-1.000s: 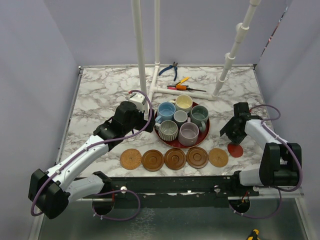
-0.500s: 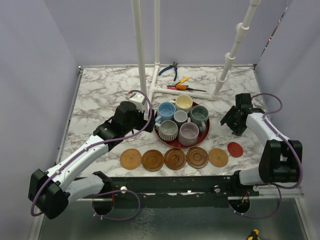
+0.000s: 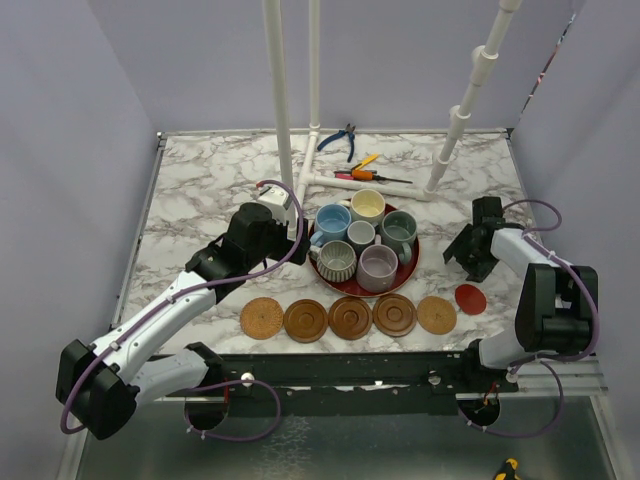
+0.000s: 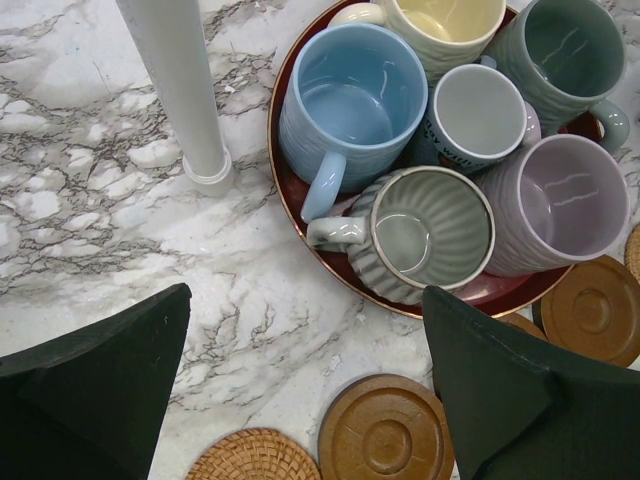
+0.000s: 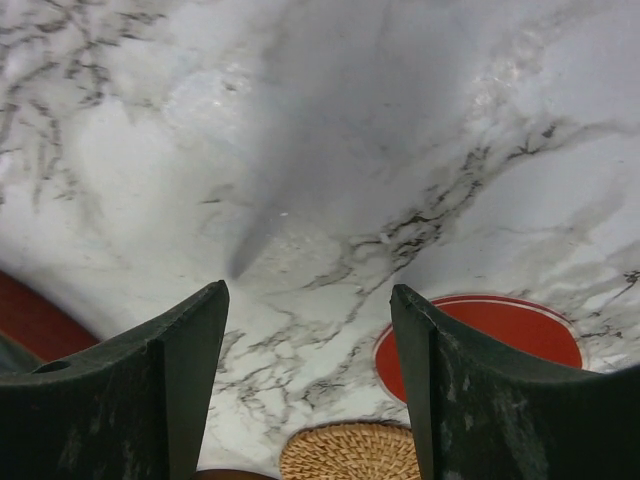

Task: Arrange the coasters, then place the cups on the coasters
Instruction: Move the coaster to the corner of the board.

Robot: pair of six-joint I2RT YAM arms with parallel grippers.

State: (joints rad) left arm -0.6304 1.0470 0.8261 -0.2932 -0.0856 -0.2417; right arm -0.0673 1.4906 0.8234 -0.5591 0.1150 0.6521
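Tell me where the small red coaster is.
Top view: the small red coaster lies just right of the woven coaster at the row's right end.

A white marble table with grey veins fills the gap between the jaws of the left gripper. Ahead of those jaws and to the left, a white plastic pipe stands upright on the marble. Ahead and to the right sits a round dark red tray. Marble and the edge of a woven coaster show between the jaws of the right gripper. Far beyond both pairs of jaws, near the table's back edge, lie blue-handled pliers and an orange-handled screwdriver, beside a slanted white pipe.
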